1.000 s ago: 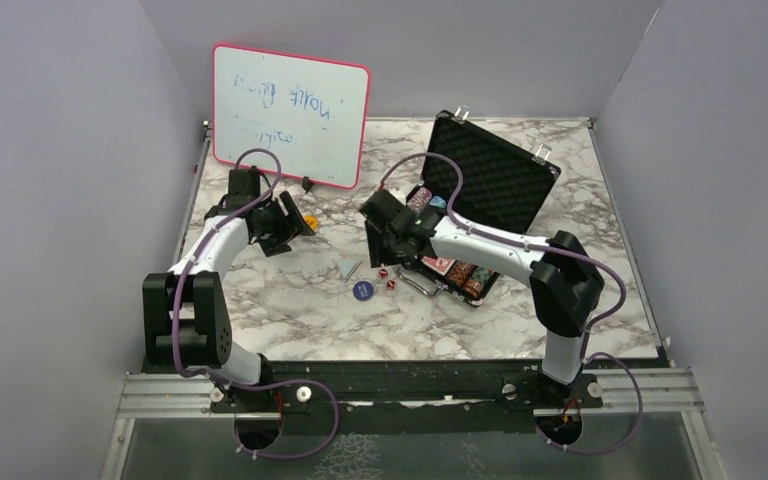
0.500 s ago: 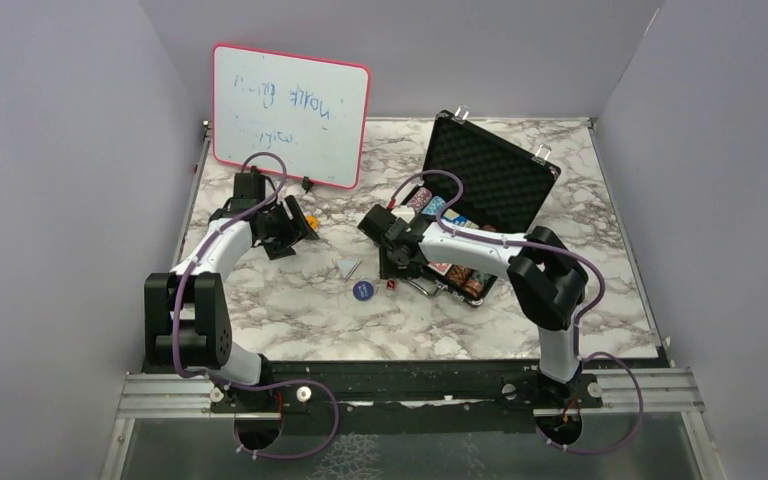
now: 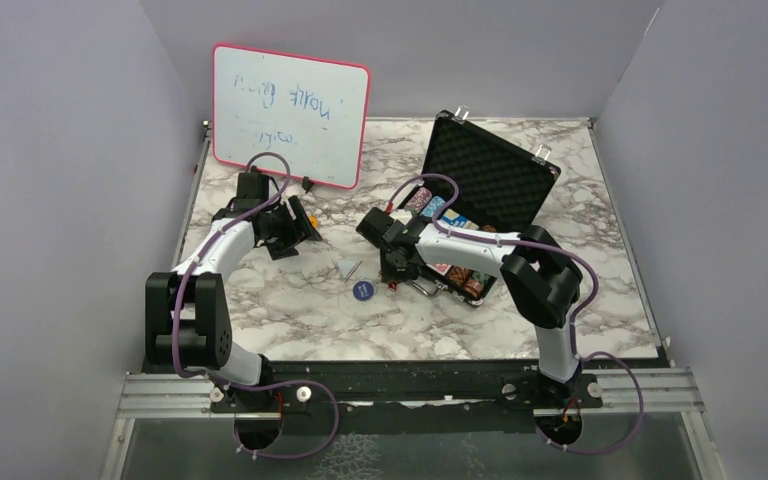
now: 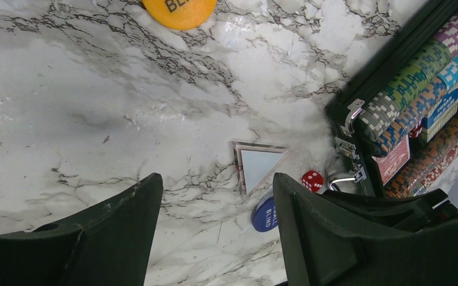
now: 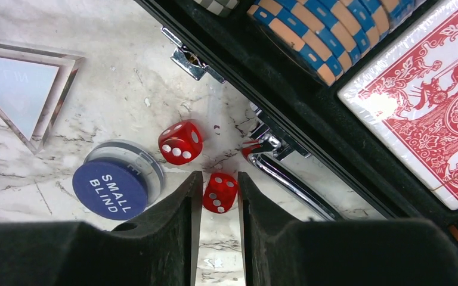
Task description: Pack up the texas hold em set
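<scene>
While the left hand (image 4: 214, 179) hangs open over bare marble with nothing between its fingers, the right hand (image 5: 217, 179) is down at the surface (image 3: 290, 310) just left of the black case (image 3: 488, 180). Its two fingers are still partly open on opposite sides of a red die (image 5: 219, 193), which sits on the surface beside the case's metal handle (image 5: 292, 185). A second die (image 5: 180, 143) lies just beside it, clear of the fingers, and the blue button (image 5: 110, 187) marked SMALL BLIND sits just left of both. A clear triangular piece (image 5: 18, 89) lies farther left. The case stands open right of centre, its foam-lined lid tilted up toward the far side. Striped chip stacks (image 5: 328, 30) and red-backed cards (image 5: 417, 101) lie inside it. An orange button (image 4: 179, 9) lies on the surface ahead of the left hand. A pink-framed whiteboard (image 3: 290, 115) stands at the far left.
</scene>
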Available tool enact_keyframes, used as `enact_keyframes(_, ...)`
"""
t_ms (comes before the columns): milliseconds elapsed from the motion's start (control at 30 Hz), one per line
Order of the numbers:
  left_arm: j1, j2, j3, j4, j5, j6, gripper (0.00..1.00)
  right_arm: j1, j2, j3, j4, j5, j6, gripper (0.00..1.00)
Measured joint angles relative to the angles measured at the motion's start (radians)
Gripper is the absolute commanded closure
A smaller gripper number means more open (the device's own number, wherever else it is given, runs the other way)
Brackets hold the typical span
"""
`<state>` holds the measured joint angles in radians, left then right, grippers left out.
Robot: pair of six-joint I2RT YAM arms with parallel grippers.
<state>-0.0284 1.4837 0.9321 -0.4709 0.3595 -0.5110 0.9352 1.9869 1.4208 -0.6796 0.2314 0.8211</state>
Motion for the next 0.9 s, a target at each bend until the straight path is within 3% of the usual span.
enact_keyframes(233,0.0,0.0,0.0,0.0,0.0,0.0,0.29,0.006,0.0,0.001,0.0,-0.005,-0.003,0.75)
enact_keyframes(400,-0.002,0.001,0.0,0.001,0.0,0.0,0.29,0.008,0.0,0.002,-0.003,-0.005,-0.002,0.6)
enact_keyframes(533,-0.005,0.002,0.0,0.002,0.0,0.0,0.29,0.01,0.0,0.002,-0.02,-0.004,-0.002,0.58)
enact_keyframes(900,-0.007,0.002,0.0,0.002,0.0,0.001,0.29,0.036,0.0,0.027,-0.055,-0.003,-0.002,0.75)
